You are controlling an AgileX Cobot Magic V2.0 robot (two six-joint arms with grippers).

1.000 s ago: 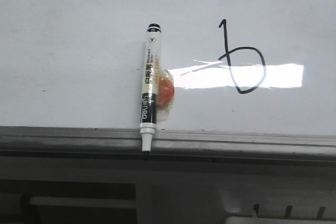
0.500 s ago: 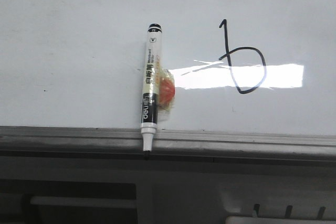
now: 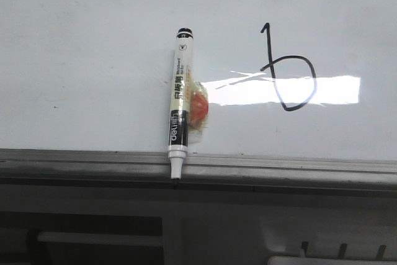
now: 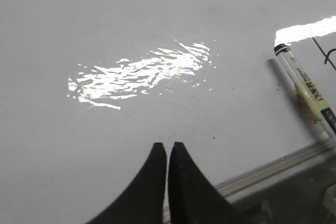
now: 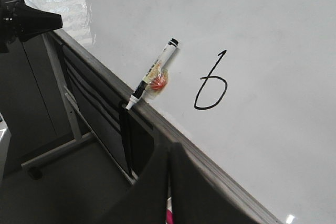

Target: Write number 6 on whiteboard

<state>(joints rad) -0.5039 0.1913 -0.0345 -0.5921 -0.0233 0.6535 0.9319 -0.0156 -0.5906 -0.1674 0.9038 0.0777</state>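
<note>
The number 6 [image 3: 268,51] is a thin black line on the whiteboard [image 3: 93,60], right of centre, crossed by a white glare patch. It also shows in the right wrist view [image 5: 200,94]. A white and black marker [image 3: 178,100] lies on the board with an orange lump taped to it, its uncapped tip over the grey frame edge [image 3: 279,167]. My left gripper [image 4: 167,145] is shut and empty over bare board, apart from the marker [image 4: 307,88]. My right gripper [image 5: 169,145] is shut at the frame edge, well short of the marker [image 5: 155,74].
Below the frame edge lie dark grey panels and a pale bar [image 3: 99,238]. In the right wrist view a stand leg [image 5: 63,103] and floor show beyond the board's edge, and a black cone-shaped part [image 5: 31,20] sits at the far corner.
</note>
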